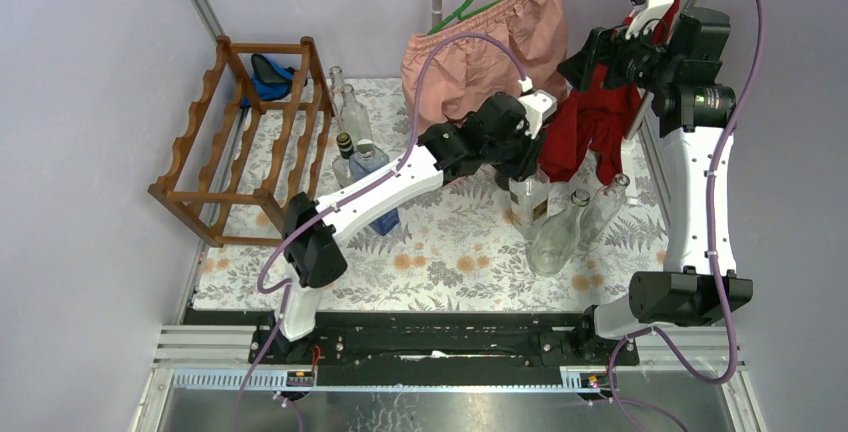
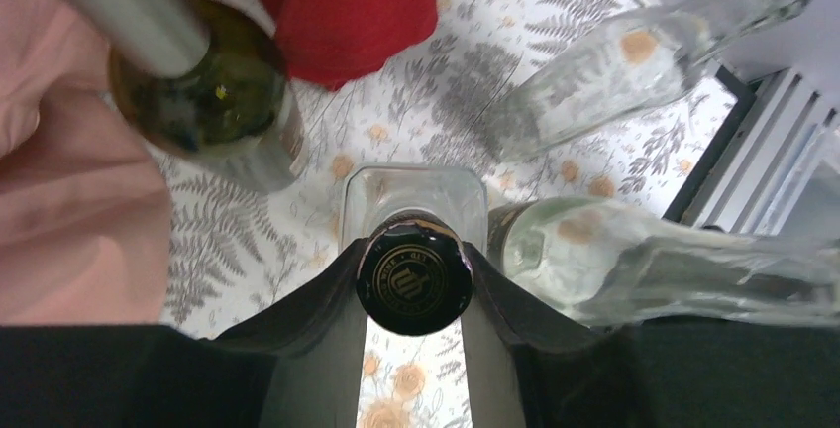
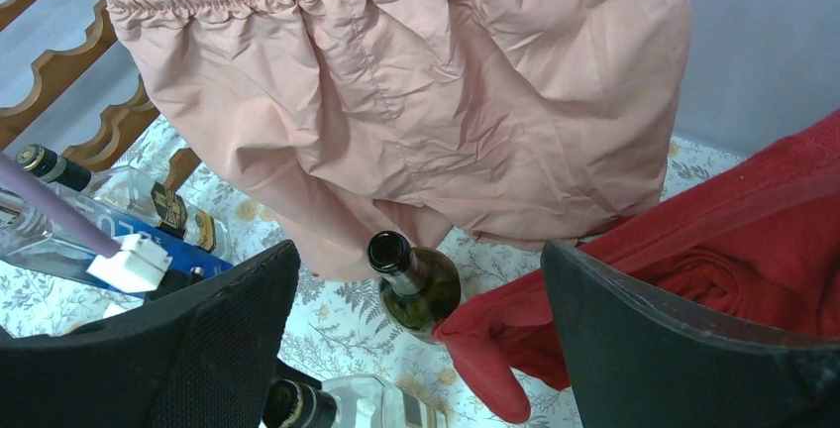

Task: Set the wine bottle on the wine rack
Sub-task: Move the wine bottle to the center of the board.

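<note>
Fingers of the left gripper are opening around the black cap of the wine bottle, a clear glass one with square shoulders, so the neck is being let go. The bottle stands upright on the flowered cloth, at the right of the middle of the table. Its long axis is vertical, the cap points up into the wrist camera and the base is down; from these views I cannot tell if the base is already lifted from the cloth. Just beside it stand two other clear bottles and a green bottle, with a red cloth and pink shorts hanging close behind. The right gripper hangs high above this group with its fingers spread wide and nothing between them. The wine rack is well apart, at the far left of the table, and I see no bottle on its rails. So I judge that the bottle has yet to be grasped again. The lift out of the crowded group, the carry to the left, the turn of the bottle from vertical to lying, and the placing on the scalloped rails are all left.
</note>
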You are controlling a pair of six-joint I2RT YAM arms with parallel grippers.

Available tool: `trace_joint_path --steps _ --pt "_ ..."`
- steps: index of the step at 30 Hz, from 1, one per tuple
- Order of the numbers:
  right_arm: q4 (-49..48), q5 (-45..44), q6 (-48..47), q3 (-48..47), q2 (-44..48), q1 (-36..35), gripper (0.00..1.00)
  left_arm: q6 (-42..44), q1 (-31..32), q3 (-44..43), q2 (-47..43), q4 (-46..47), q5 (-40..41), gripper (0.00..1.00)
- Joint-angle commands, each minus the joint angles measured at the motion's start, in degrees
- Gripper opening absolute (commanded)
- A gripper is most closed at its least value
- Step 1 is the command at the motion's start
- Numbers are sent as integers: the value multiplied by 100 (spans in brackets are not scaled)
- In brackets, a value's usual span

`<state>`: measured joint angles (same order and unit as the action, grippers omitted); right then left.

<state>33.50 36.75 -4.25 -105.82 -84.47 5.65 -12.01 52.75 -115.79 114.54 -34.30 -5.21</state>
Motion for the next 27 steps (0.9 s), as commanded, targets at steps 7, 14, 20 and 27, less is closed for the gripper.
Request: trace_joint_path --steps 7,14,20,27 --pt "-341 259 161 109 241 102 100 50 184 -848 98 501 167 57" --pt "-344 323 145 172 297 136 100 50 201 -907 99 477 119 56" --pt "-361 419 132 236 317 147 100 50 206 -887 63 477 148 54" --pt "-257 838 -141 299 350 147 100 88 207 -921 -209 491 376 50"
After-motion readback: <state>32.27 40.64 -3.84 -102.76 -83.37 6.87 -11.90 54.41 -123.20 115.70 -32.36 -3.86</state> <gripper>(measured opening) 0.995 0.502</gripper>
